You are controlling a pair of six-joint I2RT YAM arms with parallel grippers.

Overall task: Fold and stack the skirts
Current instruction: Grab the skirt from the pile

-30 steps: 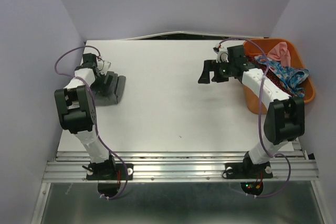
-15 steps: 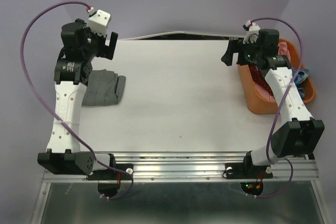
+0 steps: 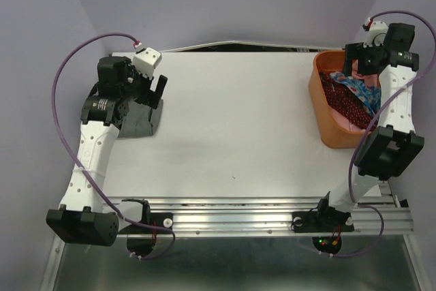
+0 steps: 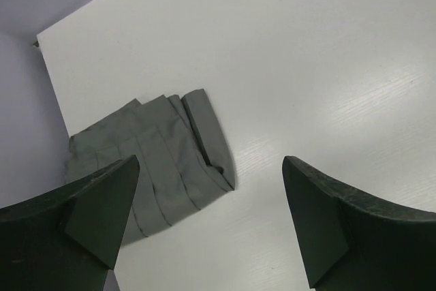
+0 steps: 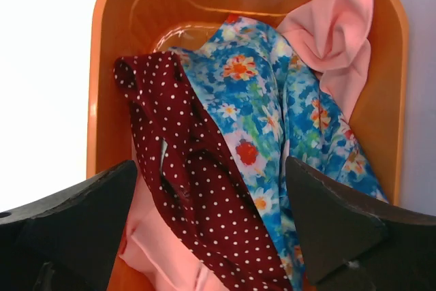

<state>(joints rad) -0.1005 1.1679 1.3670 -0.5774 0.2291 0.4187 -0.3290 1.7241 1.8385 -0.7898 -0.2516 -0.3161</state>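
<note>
Quick rundown, since the cameras don't agree on much. From overhead, the grey skirt [image 3: 139, 120] sits on the left side of the white table [image 3: 231, 114], but the left arm [image 3: 95, 141] covers a good chunk of it, so it's just a dark lump there. The left wrist cam is way better: it shows the skirt folded into a flat bundle with layered creases, one edge rolled over, lying close to the table's left edge by the wall. The left gripper [image 4: 208, 199] hangs over it with its fingers spread wide and nothing between them.

Other side is the same story. Overhead, the orange tub [image 3: 320, 110] is at the table's right edge and the right arm [image 3: 395, 100] crosses over it, so you only get scraps of colour. The right wrist cam looks straight down into it. The dark red dotted skirt [image 5: 170, 134] is draped along the left, the blue flower-print skirt [image 5: 272, 120] lies beside it and touching, and a pink cloth [image 5: 334, 32] is bunched in the far right corner. The right gripper [image 5: 208, 223] is above the pile, fingers wide apart, holding nothing.

Stuff I can't make out: the near ends of the red and blue skirts run off the bottom of the frame behind the fingers. More pink peeks out under the red one, and I can't tell whether it's the same piece. One corner of the grey skirt is hidden behind a finger.
</note>
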